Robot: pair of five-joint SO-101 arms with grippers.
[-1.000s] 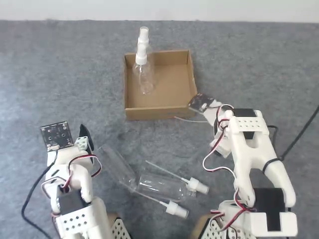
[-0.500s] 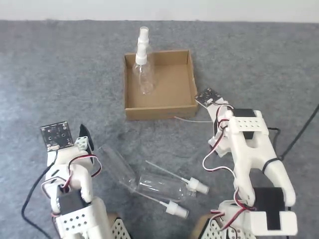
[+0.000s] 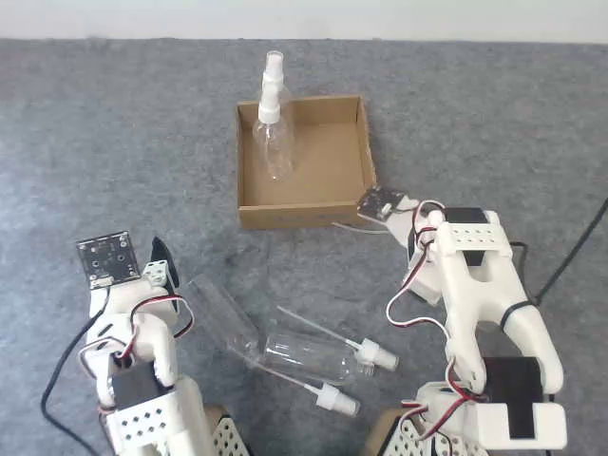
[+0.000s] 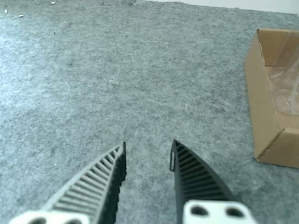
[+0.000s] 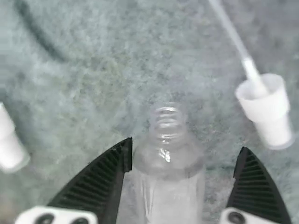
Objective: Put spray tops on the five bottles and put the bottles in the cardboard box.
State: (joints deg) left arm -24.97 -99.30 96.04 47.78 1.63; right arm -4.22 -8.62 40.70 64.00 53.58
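- Beside the near right corner of the cardboard box (image 3: 304,215), the right gripper (image 5: 186,145) hangs with its jaws spread wide on either side of an uncapped bottle (image 5: 167,156), clamping nothing.
- Step in hand, by the look of it: taking hold of this bottle so a spray top can be fitted. The next move calls for closing squarely on the round body, firmly enough to hold it but gently enough not to squirt it free.
- The bottle is clear, glossy plastic with a ribbed screw neck. A white spray top (image 5: 265,109), with a flared collar and a thin dip tube, lies just beside it on the grey felt carpet (image 3: 114,123).
- Inside the box, at its far left corner, a capped bottle (image 3: 273,142) leans, with a second spray head (image 3: 275,65) just behind it.
- Out front of the box, a toppled bottle (image 3: 220,312) and a second toppled bottle (image 3: 309,351) lie on their sides, with two loose spray tops (image 3: 337,400) near them.
- Well apart from the box, off its near left side, the left gripper (image 4: 148,143) sits open over bare carpet, its ridged black fingers holding nothing.
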